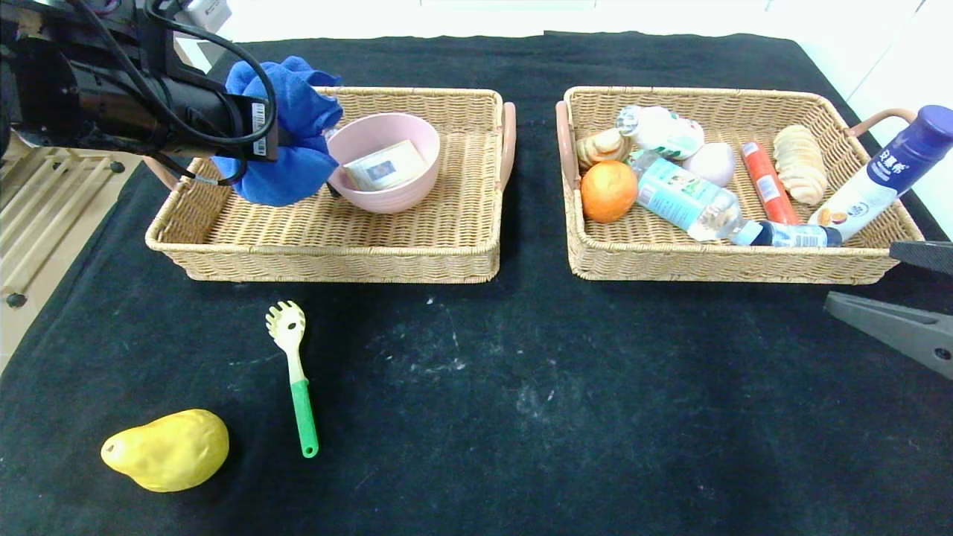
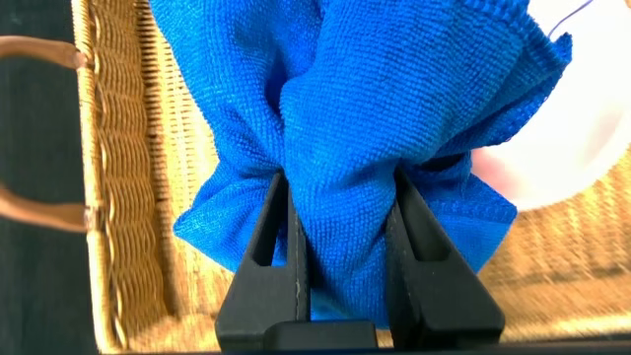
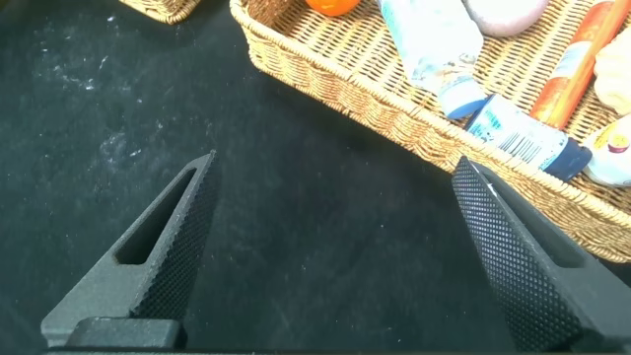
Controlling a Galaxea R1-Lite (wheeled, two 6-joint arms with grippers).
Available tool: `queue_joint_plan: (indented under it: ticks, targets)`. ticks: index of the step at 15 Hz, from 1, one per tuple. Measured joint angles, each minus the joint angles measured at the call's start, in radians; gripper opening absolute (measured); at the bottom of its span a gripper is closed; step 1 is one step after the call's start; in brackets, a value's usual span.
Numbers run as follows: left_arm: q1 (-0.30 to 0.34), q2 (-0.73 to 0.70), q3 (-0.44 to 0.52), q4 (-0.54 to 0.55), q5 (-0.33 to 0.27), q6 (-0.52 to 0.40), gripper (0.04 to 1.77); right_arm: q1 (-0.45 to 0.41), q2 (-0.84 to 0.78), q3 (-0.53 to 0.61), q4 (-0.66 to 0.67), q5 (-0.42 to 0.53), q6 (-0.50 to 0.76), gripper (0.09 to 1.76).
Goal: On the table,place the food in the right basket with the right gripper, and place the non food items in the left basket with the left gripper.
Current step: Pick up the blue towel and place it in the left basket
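Observation:
My left gripper is shut on a bunched blue cloth, holding it above the back left part of the left basket, beside a pink bowl. A yellow pear lies on the black table at the front left. In the right basket lie a clear water bottle and a small white bottle. A white bottle with a dark-blue cap leans over that basket's right rim. My right gripper hangs open and empty over the cloth just in front of that basket's right corner.
A pasta spoon with a green handle lies on the table in front of the left basket. The pink bowl holds a small box. An orange, a red sausage and bread also lie in the right basket.

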Motion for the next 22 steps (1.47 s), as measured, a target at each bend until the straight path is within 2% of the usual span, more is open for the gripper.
queue_joint_plan:
  ticks: [4,9,12,15,18,22]
  targets:
    - [0.046,0.036,0.007,-0.095,-0.03,-0.003,0.48,-0.001,0.003,0.0,0.0,-0.001,0.0,1.71]
    - [0.064,0.054,0.015,-0.117,-0.034,0.0,0.48,-0.003,0.006,0.0,0.0,-0.001,0.0,1.71]
    - [0.066,0.054,0.02,-0.118,-0.044,0.001,0.87,-0.005,0.01,0.0,0.0,-0.002,0.0,1.71]
    - [0.066,0.053,0.02,-0.119,-0.05,-0.002,1.14,-0.006,0.011,0.0,0.0,-0.002,0.0,1.71]
    - [0.066,0.053,0.021,-0.118,-0.05,-0.002,1.33,-0.007,0.011,0.0,0.0,-0.001,0.0,1.71]
    - [0.066,0.051,0.021,-0.118,-0.05,-0.002,1.48,-0.007,0.011,-0.001,0.0,-0.002,0.0,1.71]
